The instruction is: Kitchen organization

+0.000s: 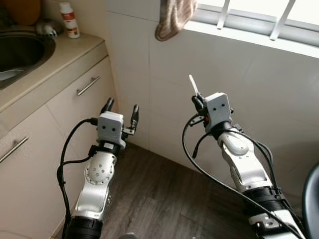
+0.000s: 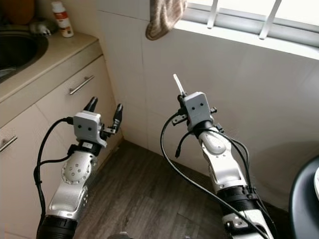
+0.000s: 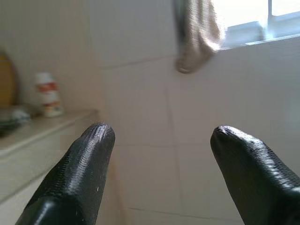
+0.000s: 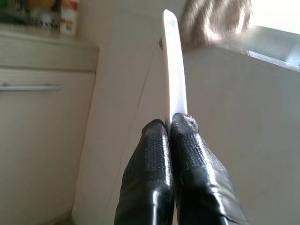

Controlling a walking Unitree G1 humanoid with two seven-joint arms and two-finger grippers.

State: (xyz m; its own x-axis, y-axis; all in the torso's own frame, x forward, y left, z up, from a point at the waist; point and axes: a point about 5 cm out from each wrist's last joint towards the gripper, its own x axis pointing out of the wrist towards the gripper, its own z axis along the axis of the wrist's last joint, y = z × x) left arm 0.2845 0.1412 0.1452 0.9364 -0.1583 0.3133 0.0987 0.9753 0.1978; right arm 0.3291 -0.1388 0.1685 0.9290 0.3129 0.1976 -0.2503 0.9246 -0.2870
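My right gripper [image 1: 197,101] is raised in front of the white tiled wall and is shut on a thin white plastic utensil handle [image 4: 173,65] that sticks up past the fingertips [image 4: 180,124]. The same white handle [image 1: 193,84] points up toward the window sill. My left gripper [image 1: 121,108] is held up near the cabinet corner, open, with nothing between its fingers [image 3: 89,154].
A beige counter [image 1: 60,55] with a steel sink [image 1: 17,52] and a white bottle [image 1: 69,20] stands at the left, over cabinet doors with bar handles [image 1: 87,85]. A brown cloth [image 1: 172,17] hangs from the window sill. Wood floor lies below; a dark round edge [image 1: 311,199] shows at right.
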